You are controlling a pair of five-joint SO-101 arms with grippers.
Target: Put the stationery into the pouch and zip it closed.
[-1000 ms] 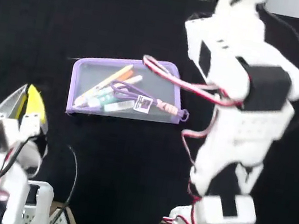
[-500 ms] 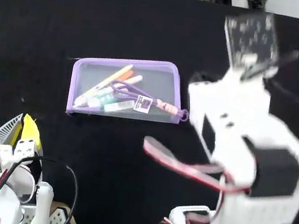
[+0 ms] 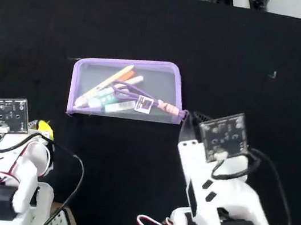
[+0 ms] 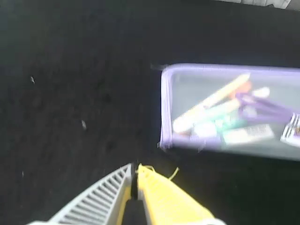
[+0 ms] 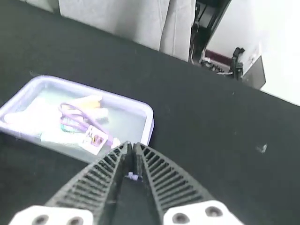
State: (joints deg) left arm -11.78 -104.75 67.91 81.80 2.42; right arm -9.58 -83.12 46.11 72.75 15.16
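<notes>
light: even, diffuse | table (image 3: 277,47): matte dark | wall (image 5: 281,42): blown-out white

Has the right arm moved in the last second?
Yes. It has drawn back toward its base, away from the table's far edge; the right gripper is now by the pouch, at its zipper-pull corner.
</notes>
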